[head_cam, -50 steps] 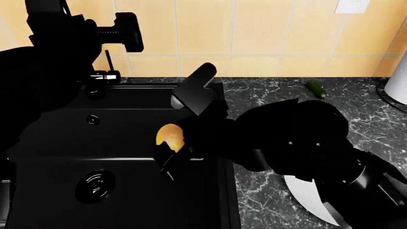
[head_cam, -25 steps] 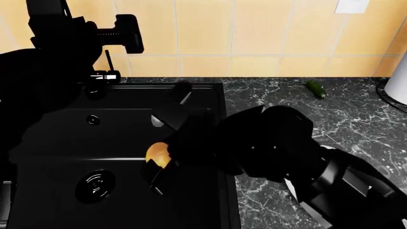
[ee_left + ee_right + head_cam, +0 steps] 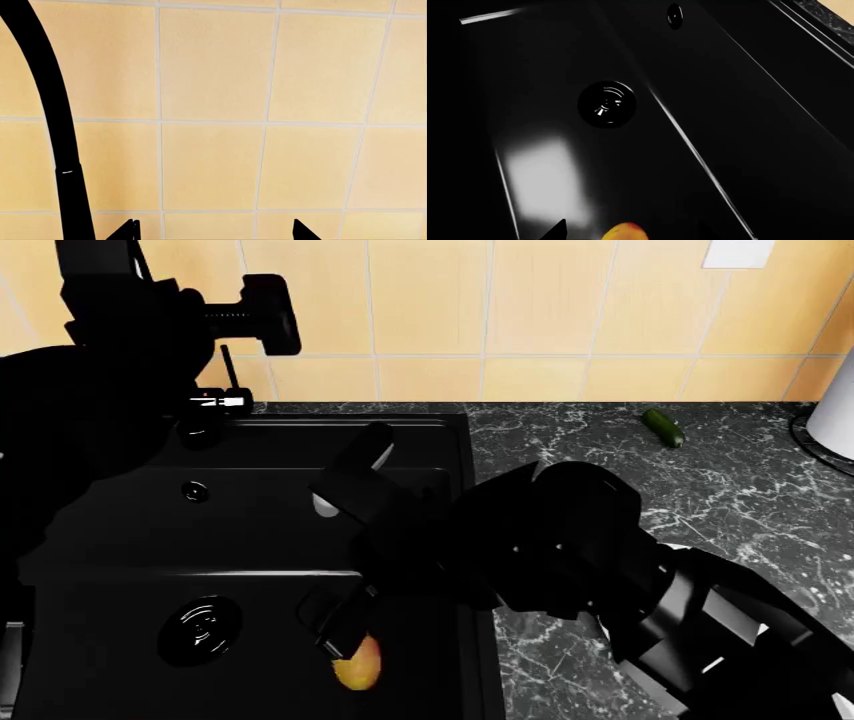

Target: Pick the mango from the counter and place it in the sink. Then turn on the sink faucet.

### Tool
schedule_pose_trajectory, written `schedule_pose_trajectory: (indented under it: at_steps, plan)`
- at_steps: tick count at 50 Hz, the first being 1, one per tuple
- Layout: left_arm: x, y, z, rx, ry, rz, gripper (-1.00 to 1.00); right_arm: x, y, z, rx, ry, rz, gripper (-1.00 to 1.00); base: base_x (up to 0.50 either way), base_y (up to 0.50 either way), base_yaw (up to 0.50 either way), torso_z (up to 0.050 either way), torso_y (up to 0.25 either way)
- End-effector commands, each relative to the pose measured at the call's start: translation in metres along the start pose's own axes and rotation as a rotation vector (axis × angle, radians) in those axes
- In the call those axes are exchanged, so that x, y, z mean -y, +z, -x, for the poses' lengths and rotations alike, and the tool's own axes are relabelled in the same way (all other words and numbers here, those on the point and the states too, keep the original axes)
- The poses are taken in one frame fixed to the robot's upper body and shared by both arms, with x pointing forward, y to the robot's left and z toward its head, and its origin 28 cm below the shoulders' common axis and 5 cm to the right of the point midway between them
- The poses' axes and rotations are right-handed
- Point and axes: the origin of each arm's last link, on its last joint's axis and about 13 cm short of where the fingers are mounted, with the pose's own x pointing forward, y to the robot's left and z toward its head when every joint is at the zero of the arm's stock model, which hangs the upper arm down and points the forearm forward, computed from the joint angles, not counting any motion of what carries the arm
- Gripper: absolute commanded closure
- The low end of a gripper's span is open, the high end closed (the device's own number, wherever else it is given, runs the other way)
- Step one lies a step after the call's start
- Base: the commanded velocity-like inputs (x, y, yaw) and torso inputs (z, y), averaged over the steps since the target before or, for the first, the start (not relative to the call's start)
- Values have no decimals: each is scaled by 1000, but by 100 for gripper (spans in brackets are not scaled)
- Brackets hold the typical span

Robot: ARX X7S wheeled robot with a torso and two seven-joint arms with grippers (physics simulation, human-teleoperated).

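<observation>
Mango (image 3: 358, 670) lies on the floor of the sink (image 3: 120, 540), near the basin's front edge and to the right of the round drain (image 3: 200, 630). It is free of my right jaws (image 3: 350, 550), which hang spread apart above the basin with nothing between them; one finger (image 3: 340, 625) reaches down just above the fruit. In my right wrist view the mango (image 3: 624, 232) shows as an orange curve at the frame's edge, with the drain (image 3: 607, 104) and the small overflow hole (image 3: 674, 16) farther off on the black basin.

My left arm is raised at the back left of the sink, by the sink faucet (image 3: 227, 380). My left wrist view faces the yellow wall tiles (image 3: 267, 100), with the faucet's slim black neck (image 3: 60, 150) beside my left jaws (image 3: 213, 231), whose tips stand apart and hold nothing.

On the tabletop (image 3: 601, 440), a small green vegetable (image 3: 662, 427) lies near the wall, well away from the sink.
</observation>
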Motion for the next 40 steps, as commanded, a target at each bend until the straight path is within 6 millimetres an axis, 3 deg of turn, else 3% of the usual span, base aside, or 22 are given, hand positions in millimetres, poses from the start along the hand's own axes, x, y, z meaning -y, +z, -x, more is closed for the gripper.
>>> schedule_pose_trajectory:
  at_steps: [1, 12, 17, 34, 40]
  plan:
    - [1, -2, 0, -6, -2, -4, -100, 0, -1, 0, 1, -3, 10, -100, 0, 0, 0, 0, 0]
    - [0, -1, 0, -3, 1, 0, -100, 5, 4, 9, 102, -37, -28, -100, 0, 0, 0, 0, 0]
    - [0, -2, -1, -4, -2, -1, -100, 17, 10, 19, 174, -102, -78, -100, 0, 0, 0, 0, 0]
    - [0, -6, -3, -8, 2, 12, -100, 69, 13, 79, 335, -408, -228, -100, 0, 0, 0, 0, 0]
    - [0, -12, -13, 7, 9, 7, -100, 74, 23, 103, 438, -475, -275, -100, 0, 0, 0, 0, 0]
